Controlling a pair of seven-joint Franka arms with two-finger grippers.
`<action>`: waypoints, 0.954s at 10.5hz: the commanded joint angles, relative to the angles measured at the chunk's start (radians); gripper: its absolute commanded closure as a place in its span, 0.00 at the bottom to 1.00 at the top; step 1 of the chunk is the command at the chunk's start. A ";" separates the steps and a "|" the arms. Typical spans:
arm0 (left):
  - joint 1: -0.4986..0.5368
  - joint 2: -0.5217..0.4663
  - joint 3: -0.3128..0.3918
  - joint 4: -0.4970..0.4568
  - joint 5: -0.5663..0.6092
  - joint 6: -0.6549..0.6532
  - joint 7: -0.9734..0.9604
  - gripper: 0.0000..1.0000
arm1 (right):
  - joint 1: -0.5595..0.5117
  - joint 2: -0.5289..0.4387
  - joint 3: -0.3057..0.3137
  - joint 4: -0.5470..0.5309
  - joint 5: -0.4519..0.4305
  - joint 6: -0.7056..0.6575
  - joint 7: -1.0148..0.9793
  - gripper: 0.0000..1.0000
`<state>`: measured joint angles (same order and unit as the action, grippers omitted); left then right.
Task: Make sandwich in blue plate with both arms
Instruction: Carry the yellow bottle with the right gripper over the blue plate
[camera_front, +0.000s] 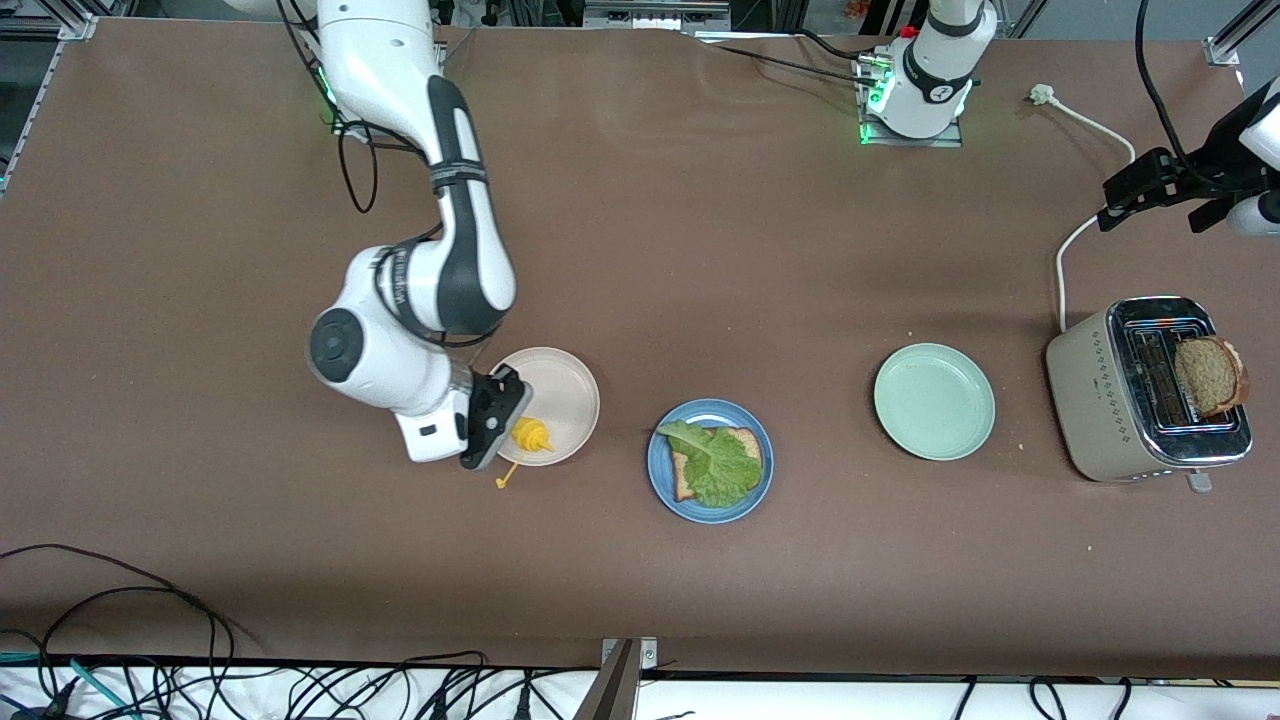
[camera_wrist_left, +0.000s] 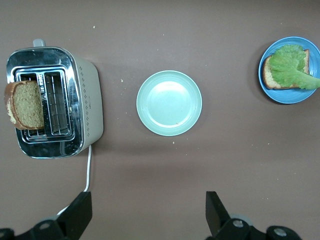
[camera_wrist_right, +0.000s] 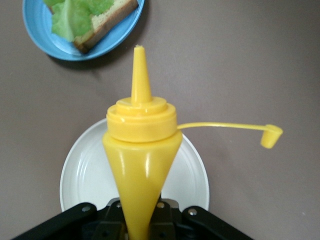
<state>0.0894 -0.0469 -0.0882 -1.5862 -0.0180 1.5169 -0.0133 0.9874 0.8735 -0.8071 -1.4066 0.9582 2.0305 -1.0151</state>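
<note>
My right end effector (camera_front: 497, 420) is clamped on a yellow bottle (camera_front: 531, 434) over the beige plate (camera_front: 560, 392), lower left of centre. The left end effector (camera_wrist_left: 148, 215) hangs open, waiting at the upper right — over bare desk (camera_front: 700, 250). Blue plate (camera_front: 662, 480), centre, holds one bread slice (camera_front: 745, 440) under lettuce (camera_front: 718, 463).

Right pincer (camera_wrist_right: 142, 220) clamped shut, arm bent low, left pincer (camera_wrist_left: 149, 212) wide open, raised
</note>
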 joint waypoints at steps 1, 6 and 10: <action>0.010 0.009 -0.001 0.025 -0.019 -0.014 0.019 0.00 | 0.069 0.070 0.040 0.066 -0.128 0.153 0.198 1.00; 0.056 0.022 -0.001 0.025 -0.043 -0.012 0.021 0.00 | 0.189 0.125 0.052 0.118 -0.473 0.195 0.443 1.00; 0.058 0.022 -0.001 0.025 -0.042 -0.014 0.019 0.00 | 0.283 0.143 0.052 0.116 -0.724 0.197 0.510 1.00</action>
<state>0.1359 -0.0326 -0.0856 -1.5862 -0.0396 1.5168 -0.0133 1.2330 0.9875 -0.7421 -1.3157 0.3525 2.2282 -0.5421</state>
